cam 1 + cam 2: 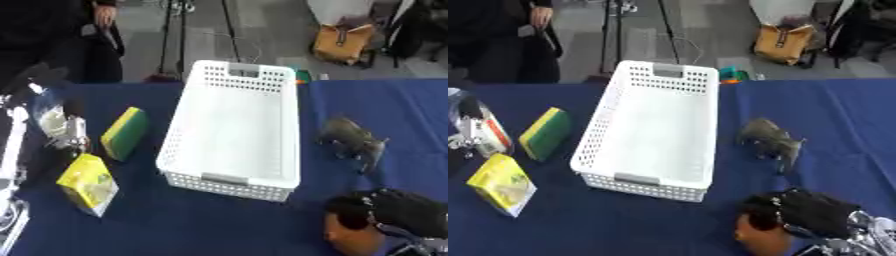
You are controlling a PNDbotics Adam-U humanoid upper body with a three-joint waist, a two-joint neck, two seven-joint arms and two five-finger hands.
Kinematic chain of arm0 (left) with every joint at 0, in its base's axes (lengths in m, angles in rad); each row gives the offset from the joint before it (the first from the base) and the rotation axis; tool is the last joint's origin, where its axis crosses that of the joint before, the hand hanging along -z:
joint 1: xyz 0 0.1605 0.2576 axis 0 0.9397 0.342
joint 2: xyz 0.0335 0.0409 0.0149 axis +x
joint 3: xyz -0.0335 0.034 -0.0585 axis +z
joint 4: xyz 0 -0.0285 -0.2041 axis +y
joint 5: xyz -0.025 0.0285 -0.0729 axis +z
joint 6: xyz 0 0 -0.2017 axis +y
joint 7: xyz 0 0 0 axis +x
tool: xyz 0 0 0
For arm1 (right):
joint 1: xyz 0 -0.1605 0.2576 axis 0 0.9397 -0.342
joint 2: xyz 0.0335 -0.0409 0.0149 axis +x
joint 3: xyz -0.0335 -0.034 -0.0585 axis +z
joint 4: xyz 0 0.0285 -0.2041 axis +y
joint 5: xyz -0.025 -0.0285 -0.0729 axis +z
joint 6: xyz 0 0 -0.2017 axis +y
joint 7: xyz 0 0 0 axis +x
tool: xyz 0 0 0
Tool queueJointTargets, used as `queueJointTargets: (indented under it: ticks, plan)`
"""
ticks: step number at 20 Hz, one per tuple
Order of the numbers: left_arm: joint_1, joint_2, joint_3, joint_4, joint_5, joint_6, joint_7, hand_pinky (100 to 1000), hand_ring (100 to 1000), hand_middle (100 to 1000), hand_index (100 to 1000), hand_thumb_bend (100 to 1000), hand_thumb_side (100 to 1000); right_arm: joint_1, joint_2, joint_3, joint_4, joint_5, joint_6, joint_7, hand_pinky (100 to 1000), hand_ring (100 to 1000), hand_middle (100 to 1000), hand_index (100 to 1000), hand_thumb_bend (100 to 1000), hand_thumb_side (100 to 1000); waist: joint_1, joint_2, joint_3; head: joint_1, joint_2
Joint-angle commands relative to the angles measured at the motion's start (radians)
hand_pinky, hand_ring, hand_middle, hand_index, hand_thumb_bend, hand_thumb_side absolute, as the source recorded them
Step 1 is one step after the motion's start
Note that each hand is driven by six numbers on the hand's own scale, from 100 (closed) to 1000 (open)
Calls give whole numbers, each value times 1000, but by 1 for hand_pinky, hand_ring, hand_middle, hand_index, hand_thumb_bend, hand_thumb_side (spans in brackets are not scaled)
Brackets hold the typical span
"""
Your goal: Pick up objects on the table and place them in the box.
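Observation:
A white slotted box (188, 127) stands in the middle of the blue table (402, 110), with nothing showing inside it. Left of it lie a yellow-and-green sponge (123, 132) and a yellow packet (87, 184). A grey toy animal (353, 140) stands to the box's right. At the bottom right my black right hand (820, 214) is curled over the top of a brown rounded object (761, 236). My left hand (464, 141) shows at the left edge against a clear packet with white contents (485, 131); its grip is hidden.
A small orange-and-green thing (302, 76) lies just behind the box's far right corner. Beyond the table are a brown bag (343, 44) on the floor, stand legs (171, 45) and a person at the far left.

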State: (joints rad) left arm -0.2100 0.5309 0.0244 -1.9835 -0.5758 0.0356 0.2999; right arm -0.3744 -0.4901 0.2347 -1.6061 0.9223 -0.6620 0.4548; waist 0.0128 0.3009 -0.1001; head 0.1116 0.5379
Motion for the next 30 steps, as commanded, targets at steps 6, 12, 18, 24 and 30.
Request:
queueJointTargets:
  ticks: [6,12,18,24,30]
  plan:
    - [-8,22,15,-16,8,-1,6,993,940,668,867,100,689,8,-43,-1,30,-101,-18,58,225,726,872,1000,429,213,8,-10,-3,-4,-12]
    - [-10,23,15,-16,9,0,7,994,939,666,864,100,669,7,-45,-3,25,-127,-14,76,113,649,802,952,416,132,11,-7,-4,-4,-13]
    - [-11,23,15,-16,11,0,10,994,938,667,864,100,668,4,-44,-5,24,-140,-19,48,100,611,656,812,361,100,11,-6,-4,-5,-16]
    - [-9,23,15,-16,13,1,10,995,938,674,864,100,667,-5,-48,-6,15,-145,-30,-26,100,589,568,704,280,104,8,-6,-5,-4,-17]
    - [-7,25,16,-16,14,3,10,995,938,675,864,100,667,-29,-61,-3,8,-138,-37,-77,100,561,485,603,175,101,3,-10,-6,-2,-13]
